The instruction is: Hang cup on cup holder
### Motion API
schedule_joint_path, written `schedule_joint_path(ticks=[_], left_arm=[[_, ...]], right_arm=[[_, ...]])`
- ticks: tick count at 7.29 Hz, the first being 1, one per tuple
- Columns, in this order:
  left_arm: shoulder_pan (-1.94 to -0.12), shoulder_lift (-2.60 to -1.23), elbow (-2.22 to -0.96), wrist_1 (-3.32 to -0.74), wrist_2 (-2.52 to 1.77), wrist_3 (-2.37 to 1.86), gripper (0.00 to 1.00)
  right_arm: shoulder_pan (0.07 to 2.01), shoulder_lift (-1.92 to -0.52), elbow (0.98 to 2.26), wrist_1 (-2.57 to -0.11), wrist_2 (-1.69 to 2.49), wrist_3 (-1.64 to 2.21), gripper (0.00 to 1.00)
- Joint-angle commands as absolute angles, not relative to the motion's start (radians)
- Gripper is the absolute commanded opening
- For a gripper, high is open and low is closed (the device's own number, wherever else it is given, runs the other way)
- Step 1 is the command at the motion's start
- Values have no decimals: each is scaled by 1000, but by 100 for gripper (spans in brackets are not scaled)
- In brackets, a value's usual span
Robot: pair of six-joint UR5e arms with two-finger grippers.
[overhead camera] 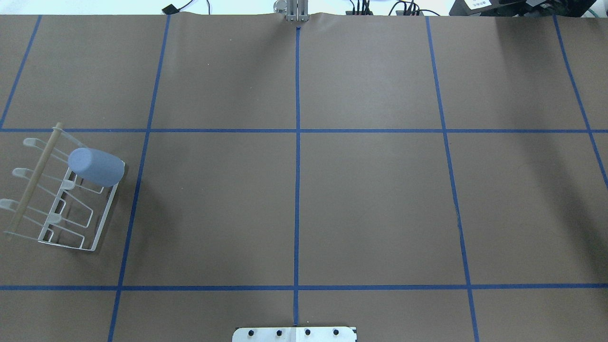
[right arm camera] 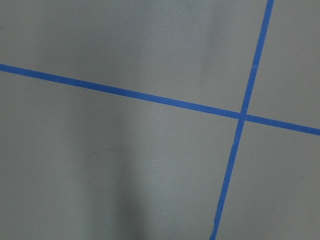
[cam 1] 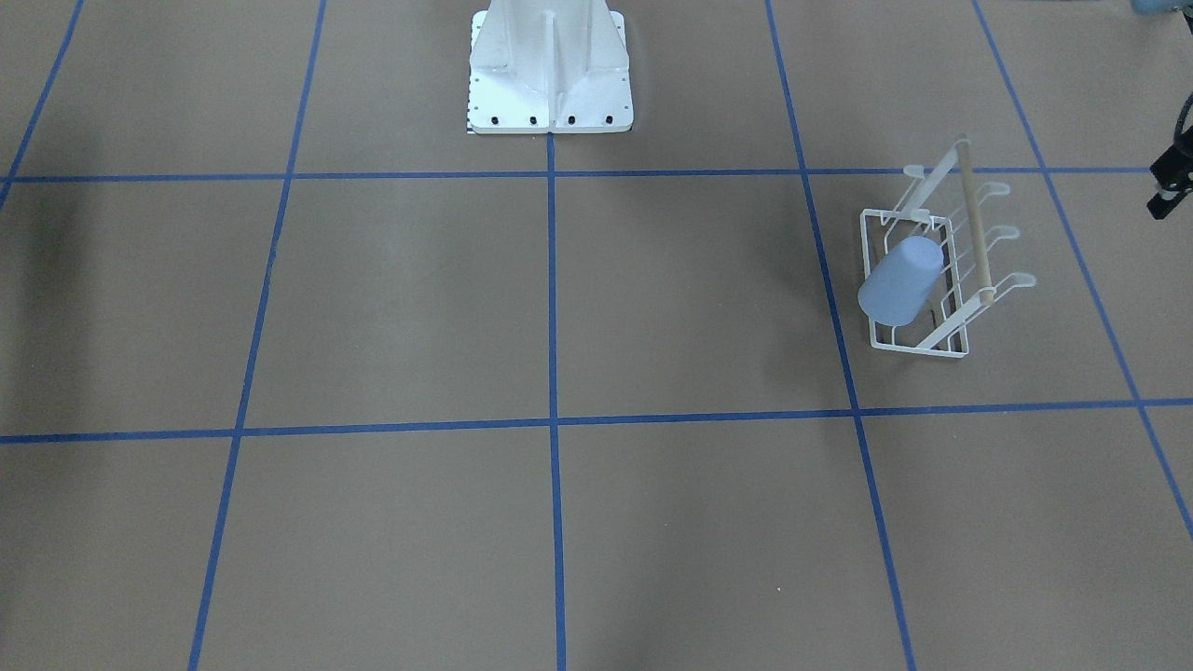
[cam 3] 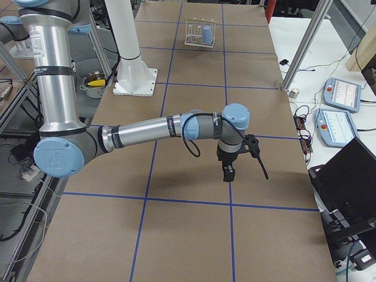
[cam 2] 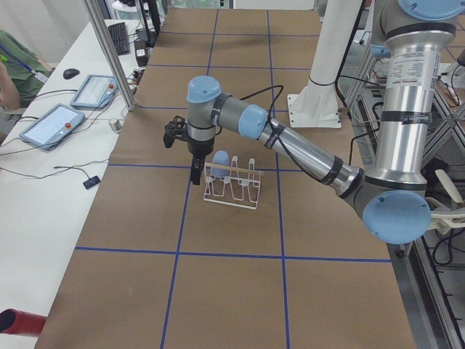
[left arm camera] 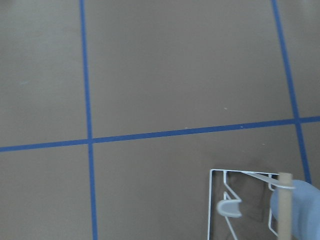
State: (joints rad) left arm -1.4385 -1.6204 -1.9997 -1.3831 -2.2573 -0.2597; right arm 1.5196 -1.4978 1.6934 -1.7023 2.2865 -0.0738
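Observation:
The pale blue cup (overhead camera: 97, 167) sits upside down over a prong at one end of the white wire cup holder (overhead camera: 61, 223), on the robot's left side of the table. Both also show in the front view, cup (cam 1: 899, 280) and holder (cam 1: 918, 347), and in the left wrist view, cup (left arm camera: 306, 210) beside the beige bar (left arm camera: 284, 205). My left gripper (cam 2: 195, 178) hangs just beside the holder, apart from the cup; only its edge shows in the front view (cam 1: 1160, 207), so I cannot tell its state. My right gripper (cam 3: 228, 172) hovers over bare table far from the holder; I cannot tell its state.
The white robot pedestal (cam 1: 550, 75) stands at the table's middle edge. Blue tape lines (overhead camera: 297, 190) grid the brown table. A side table with teach pendants (cam 2: 51, 123) and an aluminium post (cam 2: 109, 51) border the operators' side.

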Motion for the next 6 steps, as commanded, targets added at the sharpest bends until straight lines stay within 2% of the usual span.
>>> schedule_joint_path(ticks=[1, 3, 6], left_arm=[[-1511, -1620, -1832, -1388, -2302, -193, 98], [-1511, -1620, -1719, -1448, -2301, -190, 98], [-1561, -1582, -1680, -1465, -2301, -31, 98]], right_arm=[[1555, -1540, 1660, -1695, 2290, -74, 100], [1609, -1575, 1634, -1695, 2325, -74, 100], [1611, -1588, 1629, -1694, 2333, -74, 100]])
